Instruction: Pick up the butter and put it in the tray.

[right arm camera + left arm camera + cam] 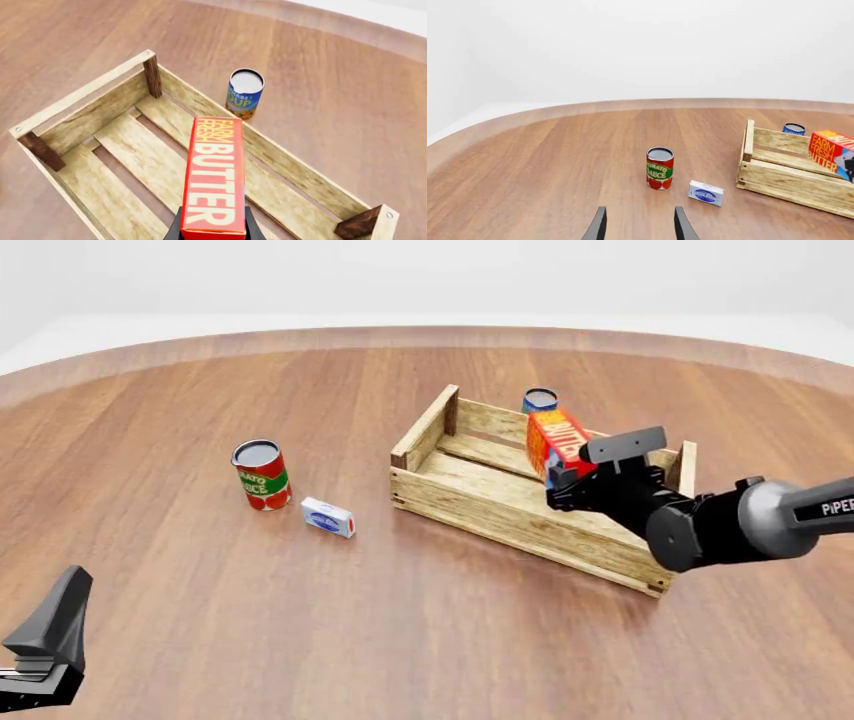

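Wood desk [200, 620] scene: right claw [577, 478] clamps the butter [213, 175] above the tray [87, 90], so lower it flat onto the slats before letting go; left claw [639, 225] sits wide, empty.

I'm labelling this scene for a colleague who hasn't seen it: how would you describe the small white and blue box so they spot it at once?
Start at the big wooden crate in the middle of the table. Look to its left in the front view, where a red tomato sauce can stands. The small box lies on the wood just beside that can, on the crate's side. It is the only flat white thing with a blue patch; the rest are round cans and a red butter carton.
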Motion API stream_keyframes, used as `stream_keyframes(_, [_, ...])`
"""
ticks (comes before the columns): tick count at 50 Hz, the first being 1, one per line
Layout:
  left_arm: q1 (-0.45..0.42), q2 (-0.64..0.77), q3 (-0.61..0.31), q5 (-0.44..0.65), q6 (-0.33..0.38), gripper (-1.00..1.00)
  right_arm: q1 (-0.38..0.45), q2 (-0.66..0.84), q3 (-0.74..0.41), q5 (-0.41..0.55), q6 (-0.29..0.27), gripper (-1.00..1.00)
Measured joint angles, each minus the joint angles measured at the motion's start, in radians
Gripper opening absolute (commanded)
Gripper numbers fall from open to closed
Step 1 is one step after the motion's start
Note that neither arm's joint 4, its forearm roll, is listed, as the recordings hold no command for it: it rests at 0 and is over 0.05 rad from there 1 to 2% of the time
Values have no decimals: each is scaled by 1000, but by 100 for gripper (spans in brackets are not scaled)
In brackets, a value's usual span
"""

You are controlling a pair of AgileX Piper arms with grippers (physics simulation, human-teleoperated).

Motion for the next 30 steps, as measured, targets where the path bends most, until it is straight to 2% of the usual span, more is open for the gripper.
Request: stream_keyframes(30, [0,0,0,0,0,100,4,32,-2,3,14,-100])
